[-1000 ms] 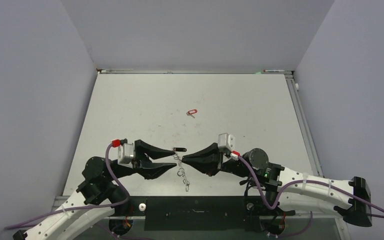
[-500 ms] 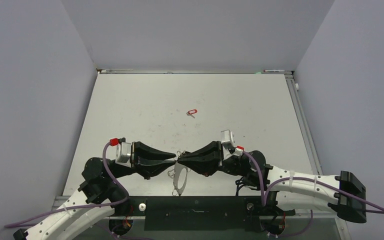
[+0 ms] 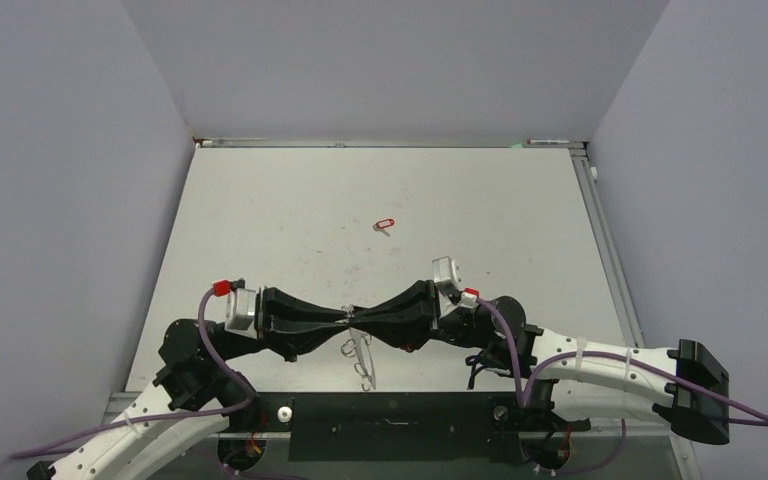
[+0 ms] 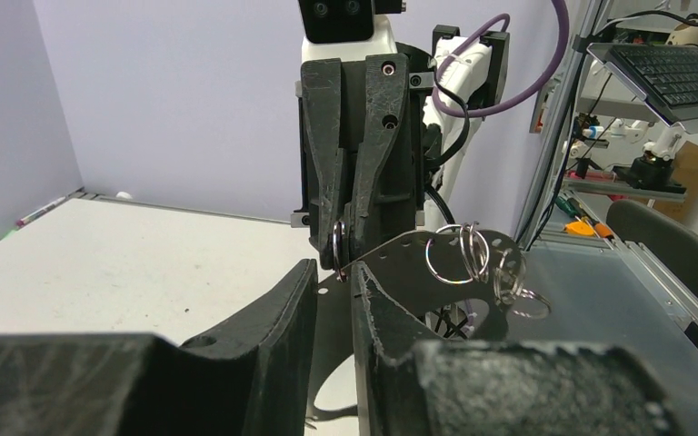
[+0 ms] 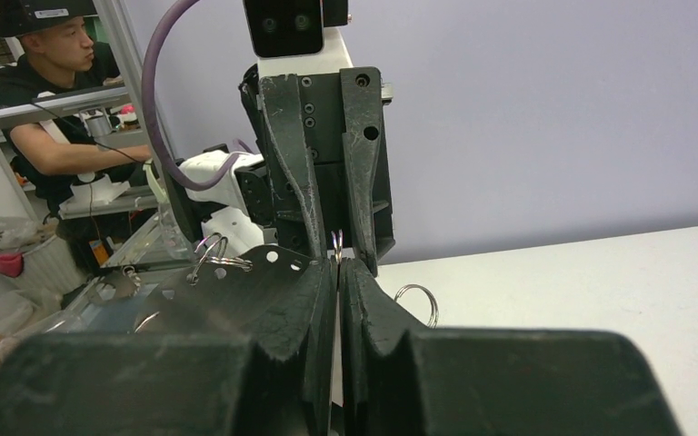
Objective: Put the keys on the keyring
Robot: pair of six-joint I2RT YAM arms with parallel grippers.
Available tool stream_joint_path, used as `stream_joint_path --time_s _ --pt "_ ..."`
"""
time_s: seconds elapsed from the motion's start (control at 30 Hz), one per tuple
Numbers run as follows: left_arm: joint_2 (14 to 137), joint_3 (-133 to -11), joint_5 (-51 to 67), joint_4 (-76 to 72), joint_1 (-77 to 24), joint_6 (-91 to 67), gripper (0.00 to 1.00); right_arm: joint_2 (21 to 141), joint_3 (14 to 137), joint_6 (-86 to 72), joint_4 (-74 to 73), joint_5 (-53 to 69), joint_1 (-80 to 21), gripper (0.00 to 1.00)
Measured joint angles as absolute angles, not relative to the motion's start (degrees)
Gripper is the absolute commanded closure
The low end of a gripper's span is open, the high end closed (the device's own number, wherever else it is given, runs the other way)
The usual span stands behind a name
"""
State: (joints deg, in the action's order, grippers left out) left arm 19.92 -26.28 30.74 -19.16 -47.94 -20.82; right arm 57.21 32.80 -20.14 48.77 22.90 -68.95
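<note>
The keyring (image 3: 362, 358), a flat pale hoop with wire loops on its rim, hangs below the two gripper tips, near the table's front edge. My right gripper (image 3: 357, 318) is shut on its upper rim. In the right wrist view the hoop (image 5: 241, 277) runs into the closed right gripper (image 5: 337, 265). My left gripper (image 3: 345, 317) meets it tip to tip. In the left wrist view the left gripper (image 4: 336, 270) stands closed to a narrow gap filled by the hoop's band (image 4: 398, 259). One of the keys (image 3: 384, 225), with a red tag, lies alone mid-table.
The white table (image 3: 280, 220) is walled in grey on the left, back and right. A black bar runs along the front edge between the arm bases. Several wire loops (image 4: 462, 254) stick out from the hoop's rim.
The left jaws have narrowed from wide apart onto the hoop. Both grippers drew together tip to tip. The hoop swung beneath them.
</note>
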Motion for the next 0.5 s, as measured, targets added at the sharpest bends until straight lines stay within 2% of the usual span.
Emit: stream_joint_path --time_s 0.1,0.17,0.43,0.5 --pt "19.94 -26.28 30.85 -19.14 -47.94 -20.86 0.89 57.21 32.8 -20.14 48.6 22.9 -68.93 0.95" --pt "19.97 -26.28 30.94 -19.18 -47.97 -20.91 1.0 57.21 32.8 -20.14 48.6 22.9 -68.93 0.95" --pt "20.01 -26.28 31.64 -19.55 -47.94 -21.41 1.0 57.45 32.8 -20.25 49.1 24.01 -68.64 0.95" --pt "19.77 -26.28 31.62 -19.2 -47.94 -20.97 1.0 57.45 33.01 -20.21 48.6 24.27 -68.6 0.92"
